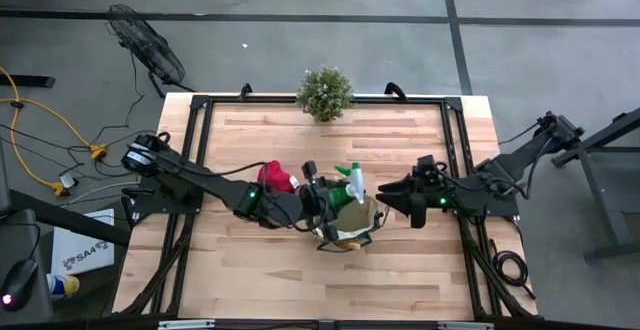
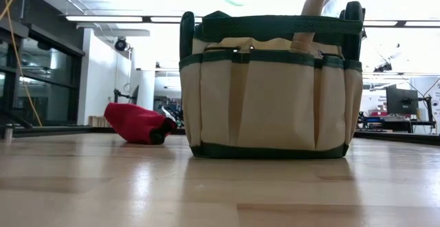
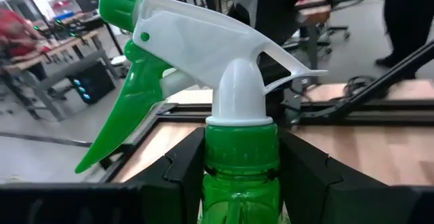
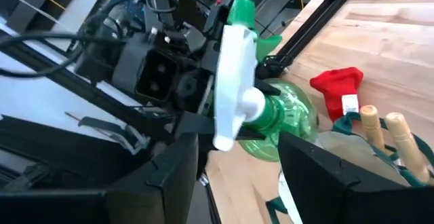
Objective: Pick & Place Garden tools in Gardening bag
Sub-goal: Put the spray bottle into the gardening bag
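My left gripper (image 1: pixel 335 196) is shut on the green spray bottle (image 3: pixel 237 183) with its white trigger head (image 1: pixel 352 177), just above the left side of the tan gardening bag (image 1: pixel 352 222). The low view shows the bag (image 2: pixel 271 82) standing on its base, with a wooden handle (image 2: pixel 313 7) sticking out of its top. Two wooden handles (image 4: pixel 383 132) show in the right wrist view. The red glove (image 1: pixel 275 176) lies on the table left of the bag. My right gripper (image 1: pixel 388 202) is open and empty, close to the bag's right side. My left gripper pinches the bottle's green neck (image 3: pixel 239 157), just under the white collar, between its two fingers (image 3: pixel 183 173). The fingers come from the table's left. The bottle is lifted clear over the bag's rim, and its trigger head points toward the far edge.
A bushy potted plant (image 1: pixel 325 92) stands at the middle of the table's far edge. A black frame (image 1: pixel 200 120) runs along the table's edges. Bare wood lies near and far of the bag.
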You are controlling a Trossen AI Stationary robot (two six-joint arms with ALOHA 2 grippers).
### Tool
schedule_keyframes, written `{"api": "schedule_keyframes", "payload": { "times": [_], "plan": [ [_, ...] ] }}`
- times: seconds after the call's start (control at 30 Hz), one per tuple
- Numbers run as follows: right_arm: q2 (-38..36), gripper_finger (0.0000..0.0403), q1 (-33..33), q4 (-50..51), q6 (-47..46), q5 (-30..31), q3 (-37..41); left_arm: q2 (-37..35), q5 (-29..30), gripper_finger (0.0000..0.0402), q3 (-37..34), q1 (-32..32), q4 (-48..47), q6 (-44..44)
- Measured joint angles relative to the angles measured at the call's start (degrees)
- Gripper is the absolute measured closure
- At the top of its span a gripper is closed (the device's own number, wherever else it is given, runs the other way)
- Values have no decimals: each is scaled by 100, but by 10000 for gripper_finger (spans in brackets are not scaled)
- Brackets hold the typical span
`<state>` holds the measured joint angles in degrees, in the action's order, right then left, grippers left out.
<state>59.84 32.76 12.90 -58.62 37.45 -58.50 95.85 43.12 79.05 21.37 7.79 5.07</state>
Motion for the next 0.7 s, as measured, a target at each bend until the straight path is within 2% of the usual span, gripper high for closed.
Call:
{"api": "schedule_keyframes", "payload": {
  "times": [0.17, 0.37, 0.57, 0.7],
  "plan": [
    [65, 206, -218, -143, -8, -45, 0, 0, 122, 260, 0, 0, -15, 513],
    [96, 206, -523, -300, 27, -469, 0, 0, 133, 260, 0, 0, -24, 696],
    [505, 206, -704, -833, 300, -626, 0, 0, 173, 260, 0, -2, -104, 987],
    [742, 206, -776, -1033, 436, -615, 0, 0, 458, 260, 0, -2, -291, 984]
  ]
}}
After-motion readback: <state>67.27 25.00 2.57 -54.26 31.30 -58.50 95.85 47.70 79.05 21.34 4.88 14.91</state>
